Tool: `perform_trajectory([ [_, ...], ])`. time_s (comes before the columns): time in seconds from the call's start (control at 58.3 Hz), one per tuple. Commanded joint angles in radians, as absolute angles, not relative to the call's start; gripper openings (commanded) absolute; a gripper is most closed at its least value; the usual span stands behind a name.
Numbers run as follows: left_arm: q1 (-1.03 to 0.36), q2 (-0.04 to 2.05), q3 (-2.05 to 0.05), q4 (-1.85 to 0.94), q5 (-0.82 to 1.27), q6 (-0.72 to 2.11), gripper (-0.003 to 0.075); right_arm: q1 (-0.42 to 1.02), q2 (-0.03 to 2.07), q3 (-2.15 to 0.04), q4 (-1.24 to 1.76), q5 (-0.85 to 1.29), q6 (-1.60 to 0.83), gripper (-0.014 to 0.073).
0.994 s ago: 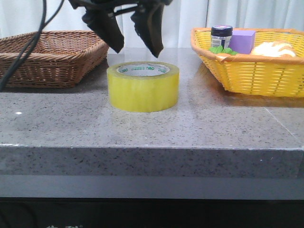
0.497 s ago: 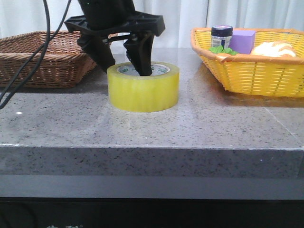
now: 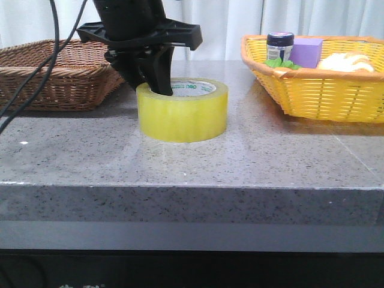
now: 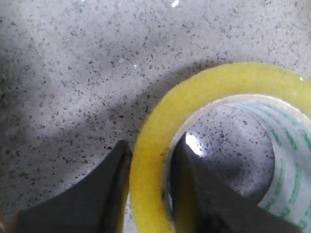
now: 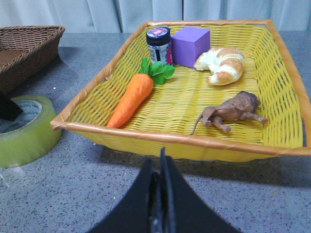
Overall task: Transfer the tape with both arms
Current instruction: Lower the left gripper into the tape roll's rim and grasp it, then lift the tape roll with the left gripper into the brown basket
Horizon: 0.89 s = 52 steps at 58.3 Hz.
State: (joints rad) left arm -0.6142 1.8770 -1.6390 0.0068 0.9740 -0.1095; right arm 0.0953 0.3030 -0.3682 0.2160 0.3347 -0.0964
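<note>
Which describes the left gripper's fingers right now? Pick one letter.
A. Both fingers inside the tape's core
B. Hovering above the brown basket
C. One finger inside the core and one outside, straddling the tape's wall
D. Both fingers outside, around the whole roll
C: in the left wrist view the left gripper has one finger in the core and the other outside the yellow wall of the tape.

The tape [image 3: 183,110], a wide translucent yellow roll with a green-printed white core, lay flat on the grey speckled table, hole facing up
</note>
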Motion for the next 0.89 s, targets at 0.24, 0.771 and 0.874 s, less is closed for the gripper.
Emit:
perform_trajectory([
  [0.24, -0.623, 1.81, -1.772, -0.011, 0.993, -0.116, 0.0061, 0.091, 0.311, -0.392, 0.212, 0.247, -0.105, -0.0069],
  [0.771, -0.438, 1.748, -1.937, 0.036, 1.021, -0.115, 0.0061, 0.091, 0.311, -0.392, 0.212, 0.247, -0.105, -0.0069],
  [0.874, -0.35, 1.748, -1.937, 0.036, 1.048, -0.115, 0.0061, 0.091, 0.311, -0.392, 0.212, 0.247, -0.105, -0.0069],
])
